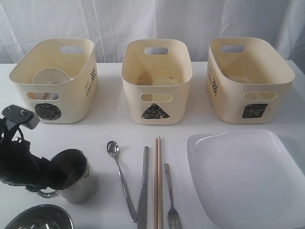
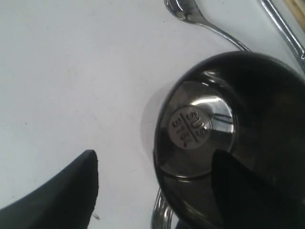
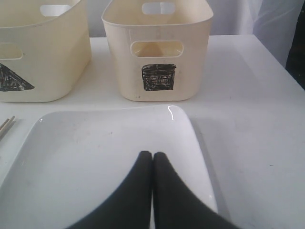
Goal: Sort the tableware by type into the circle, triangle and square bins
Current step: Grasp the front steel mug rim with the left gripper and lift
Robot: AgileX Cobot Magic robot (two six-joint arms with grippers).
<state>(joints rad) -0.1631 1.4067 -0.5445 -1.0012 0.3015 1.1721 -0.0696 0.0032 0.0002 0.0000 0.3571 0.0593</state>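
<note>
Mug [image 1: 75,174], left claw [image 2: 155,161] finger inside

Lab-like setup (white table [image 1: 109,129], draped white curtain [image 1: 114,19]).

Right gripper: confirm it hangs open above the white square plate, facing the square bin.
Not open. The right wrist view shows the right gripper shut, fingers pressed together, above the white square plate, facing the square bin.

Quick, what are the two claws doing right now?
Left gripper: open, straddling the wall of the steel mug.
Right gripper: shut, empty, over the white plate.
</note>
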